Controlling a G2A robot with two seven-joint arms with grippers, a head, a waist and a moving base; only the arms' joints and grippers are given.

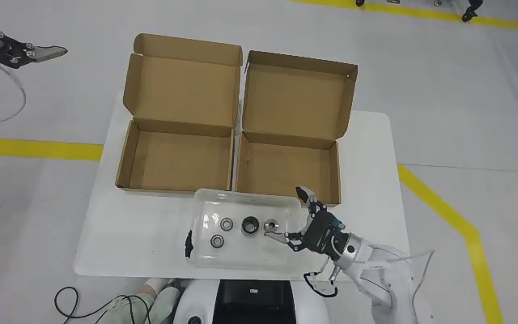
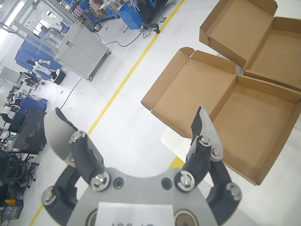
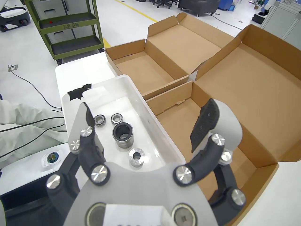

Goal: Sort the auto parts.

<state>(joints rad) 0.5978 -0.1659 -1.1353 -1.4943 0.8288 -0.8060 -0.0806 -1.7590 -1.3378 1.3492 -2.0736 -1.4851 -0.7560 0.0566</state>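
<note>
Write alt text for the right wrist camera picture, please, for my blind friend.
The right gripper, open, hangs over one end of a white tray holding four metal parts: two small bearings, a larger ring and a silver bushing. Two open, empty cardboard boxes stand beside the tray.

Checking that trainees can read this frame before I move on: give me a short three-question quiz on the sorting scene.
1. True or false: both cardboard boxes are empty.
2. How many metal parts lie in the clear tray?
3. The right claw is: A) open, over the tray's end; B) shut on a part; C) inside a box.
Key: 1 true; 2 four; 3 A.
</note>
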